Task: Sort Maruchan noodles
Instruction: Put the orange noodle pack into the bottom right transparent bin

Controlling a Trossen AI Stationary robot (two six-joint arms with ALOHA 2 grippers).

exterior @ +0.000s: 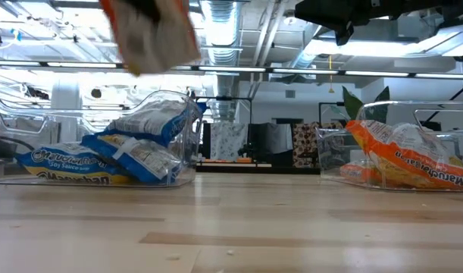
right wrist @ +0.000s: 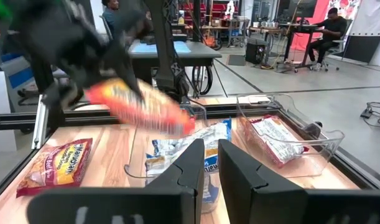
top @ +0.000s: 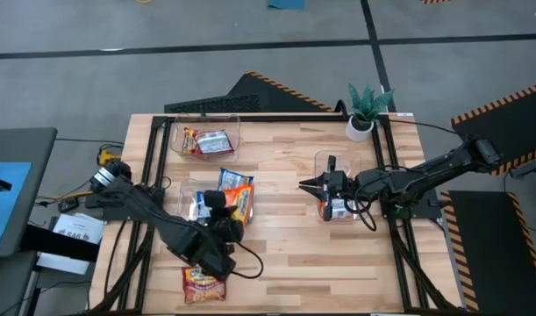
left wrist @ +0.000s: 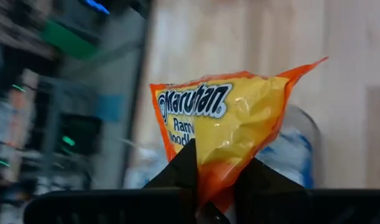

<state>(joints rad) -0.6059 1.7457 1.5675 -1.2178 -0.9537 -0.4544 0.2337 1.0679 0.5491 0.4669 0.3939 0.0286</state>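
Observation:
My left gripper [top: 222, 207] is shut on an orange-yellow Maruchan packet [left wrist: 224, 121], held in the air over the middle clear bin [top: 187, 189]; it also shows in the low view as the packet [exterior: 151, 34] and in the right wrist view as the packet [right wrist: 143, 104]. That bin holds blue-and-white packets [exterior: 117, 152]. A dark red and yellow packet [top: 203, 283] lies flat on the table near the front edge. My right gripper [right wrist: 211, 165] waits level above the right bin [exterior: 443, 114] of orange packets [exterior: 413, 155], a narrow empty gap between its fingers. My left gripper pinches the orange-yellow packet between its two fingers [left wrist: 177, 171] at one narrow end [left wrist: 208, 177]. The fingers slant down from the table's near left. The packet is lifted clear and sticks out past the fingertips, tilted, above the blue packets.
A third clear bin [top: 231, 123] with red packets [top: 208, 141] stands at the far left. A potted plant [top: 367, 110] sits at the far right corner. Dark frame rails [top: 153, 158] run along both table sides. Bare wood [top: 285, 254] lies in the near middle. People sit beyond the table.

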